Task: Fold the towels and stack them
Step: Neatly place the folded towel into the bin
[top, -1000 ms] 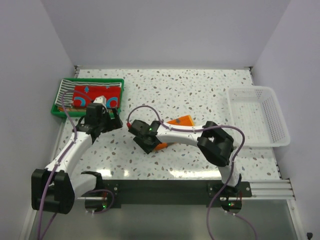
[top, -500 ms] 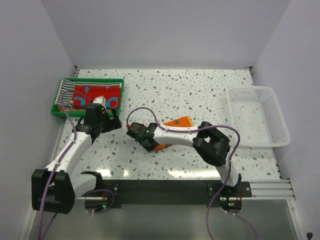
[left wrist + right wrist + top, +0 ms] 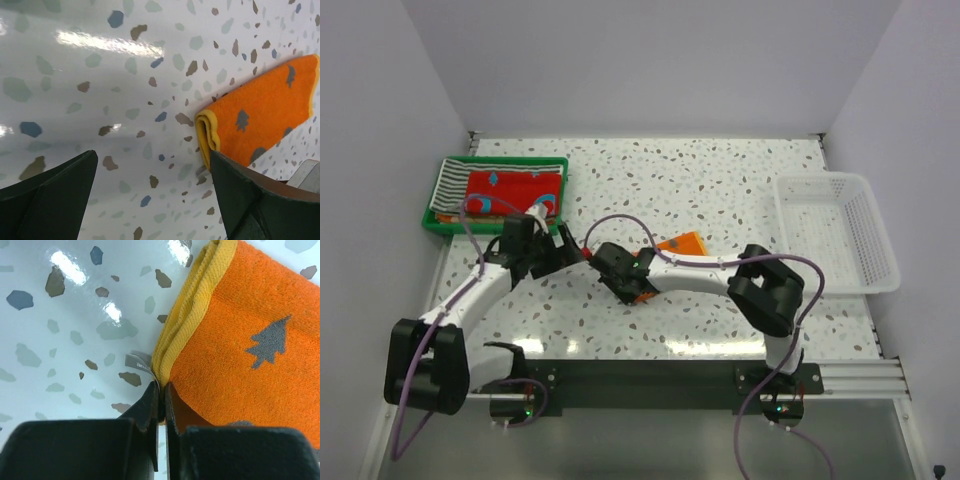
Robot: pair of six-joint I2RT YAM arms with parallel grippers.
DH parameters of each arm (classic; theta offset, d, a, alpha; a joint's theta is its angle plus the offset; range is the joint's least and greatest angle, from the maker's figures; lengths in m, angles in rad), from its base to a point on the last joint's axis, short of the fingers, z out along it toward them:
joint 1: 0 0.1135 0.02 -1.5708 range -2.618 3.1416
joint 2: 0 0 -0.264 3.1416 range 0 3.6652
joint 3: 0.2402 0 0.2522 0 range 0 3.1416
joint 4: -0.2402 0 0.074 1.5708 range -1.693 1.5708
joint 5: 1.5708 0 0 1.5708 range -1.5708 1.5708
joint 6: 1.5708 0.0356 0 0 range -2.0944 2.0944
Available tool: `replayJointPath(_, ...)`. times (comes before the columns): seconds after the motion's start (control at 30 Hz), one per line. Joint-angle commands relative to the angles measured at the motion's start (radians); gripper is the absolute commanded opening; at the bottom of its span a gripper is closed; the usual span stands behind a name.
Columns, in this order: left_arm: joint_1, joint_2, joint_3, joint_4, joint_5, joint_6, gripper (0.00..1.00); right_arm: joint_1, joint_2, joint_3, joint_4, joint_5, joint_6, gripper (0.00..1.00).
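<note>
Take the folded orange towel [image 3: 685, 243] [image 3: 260, 115] [image 3: 240, 330] (terry cloth, grey tree shapes, yellow hem) on the speckled table [image 3: 740, 180] as your mark.

Well to its left, toward the back, sits the green plastic tray [image 3: 435, 215]. It holds a black-and-white striped towel [image 3: 450, 178] with a red towel with blue dots [image 3: 515, 188] lying on top.

Just left of the orange towel, your left gripper [image 3: 565, 250] [image 3: 152, 155] hovers low over bare tabletop. Its fingers are spread wide with nothing between them, and the towel's folded corner lies just beside one finger.

At the towel's near-left corner, your right gripper [image 3: 638, 290] [image 3: 161, 390] has its fingers pressed together, pinching the yellow hem at their tips. A small white label [image 3: 136, 361] pokes out beside them.

Well to the right of the towel, the white mesh basket [image 3: 835, 230] rests by the table's right edge.
</note>
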Motion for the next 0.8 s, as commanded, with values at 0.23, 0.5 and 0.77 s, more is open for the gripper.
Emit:
replayJointPath(0.23,-0.135,0.091,-0.069,0.266,0.107,-0.303,1.00,-0.037,-0.176,-0.085,0.156,-0.117,0.016,0.00)
replayJointPath(0.5,-0.221,0.155,-0.092,0.374,0.122,-0.424,1.00,-0.063,-0.204,-0.130,0.205,-0.160,0.042,0.00)
replayJointPath(0.77,-0.327,0.249,-0.129,0.492,0.064,-0.519,1.00,-0.066,-0.210,-0.136,0.234,-0.186,0.062,0.00)
